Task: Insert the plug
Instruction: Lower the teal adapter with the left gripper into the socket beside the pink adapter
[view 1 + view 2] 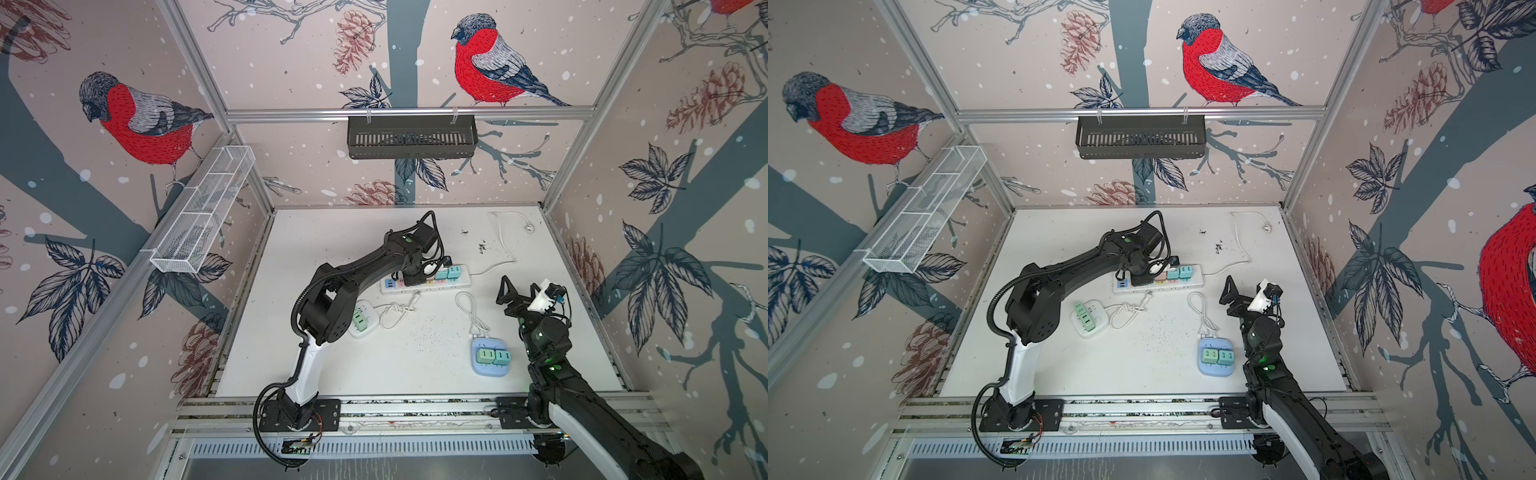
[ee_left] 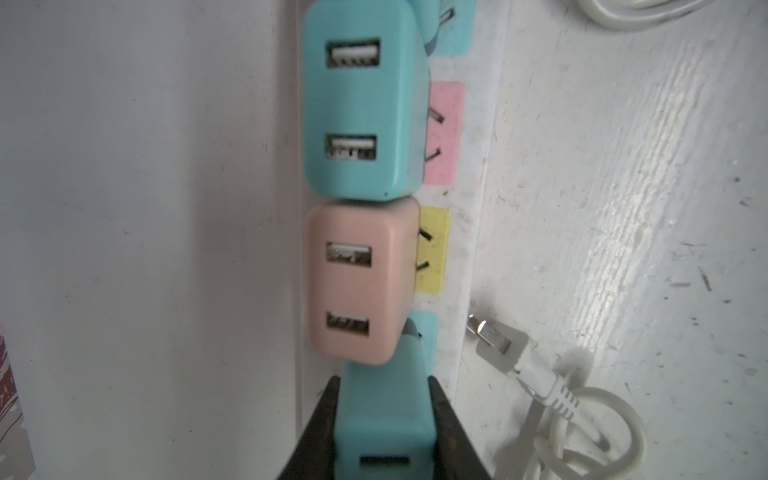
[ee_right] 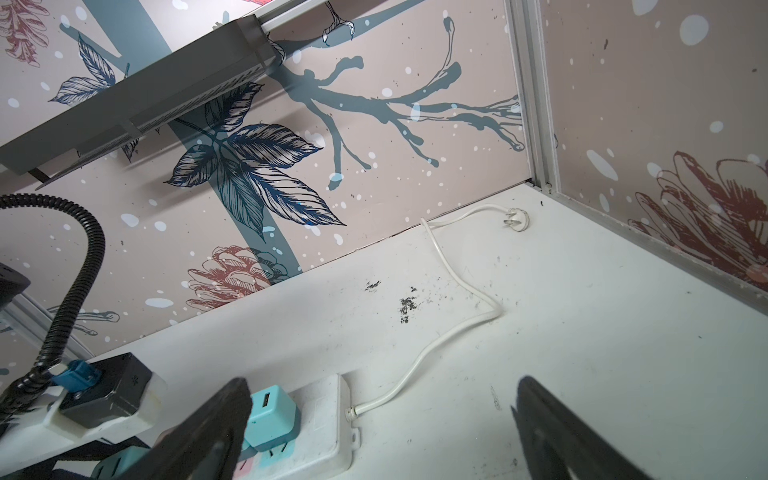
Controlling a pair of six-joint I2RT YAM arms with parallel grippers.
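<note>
In both top views the left claw (image 1: 413,277) (image 1: 1140,277) was down on the strip (image 1: 464,279) (image 1: 1198,279), with the right claw (image 1: 514,296) (image 1: 1236,297) well off it. Left wrist: the left claw (image 2: 444,382) was clamped on the teal plug (image 2: 395,419), just beside the pink plug (image 2: 357,286) on the strip. Right wrist: the right claw (image 3: 382,388) was wide apart.

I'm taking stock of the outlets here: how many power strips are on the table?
3. The long white strip lies at the middle, toward the back; the white-and-green strip is nearer, to its left; the blue strip is nearest, on the right. None seems hidden.
</note>
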